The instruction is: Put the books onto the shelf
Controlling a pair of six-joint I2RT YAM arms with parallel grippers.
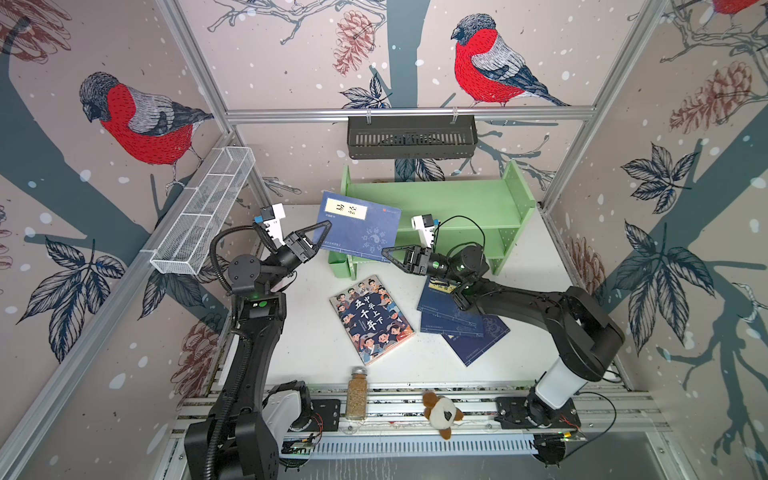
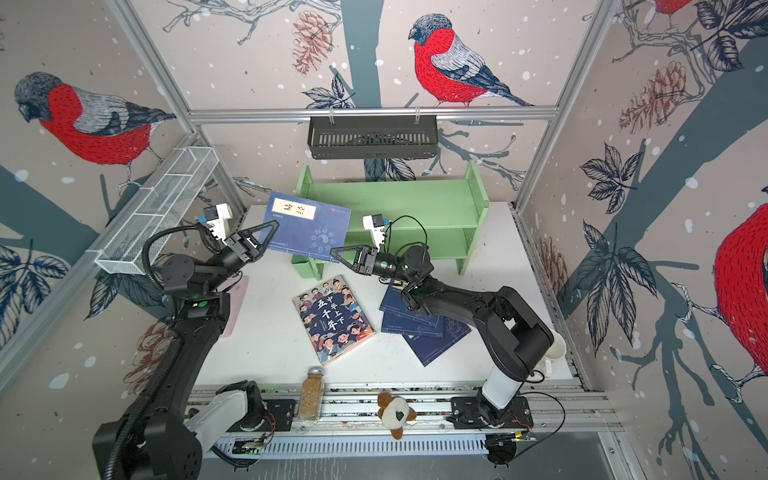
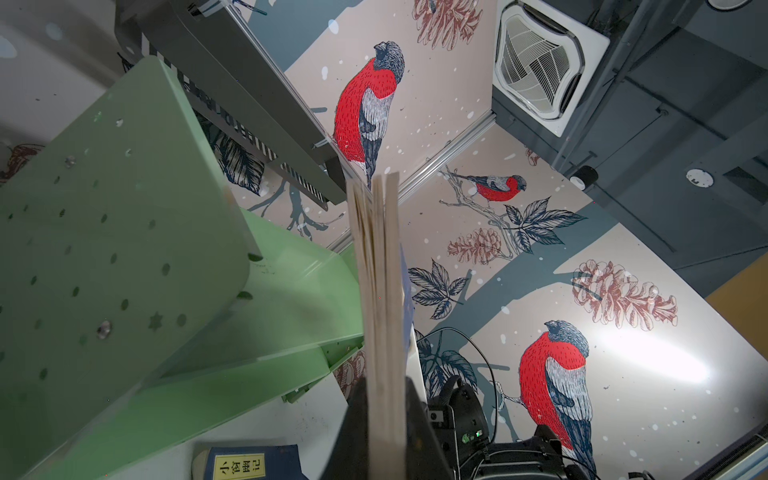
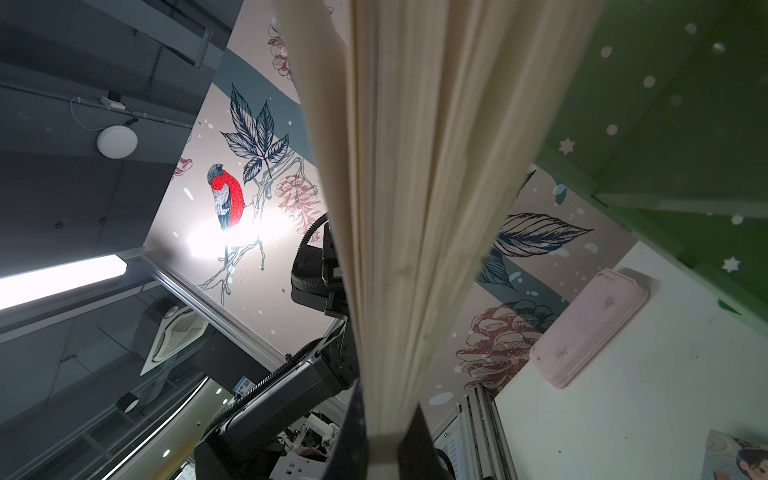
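Navy book aloft at frame centre, long axis across frame. Shelf just behind, extending right. Your left hand clamps its left edge; right hand pinches lower right corner. Other books flat on tabletop below.

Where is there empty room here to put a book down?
Both boards of the green shelf look bare. On the table, free patches lie left of the cartoon book and between it and the jar. Crowded: the right, with the blue stack under the right arm.
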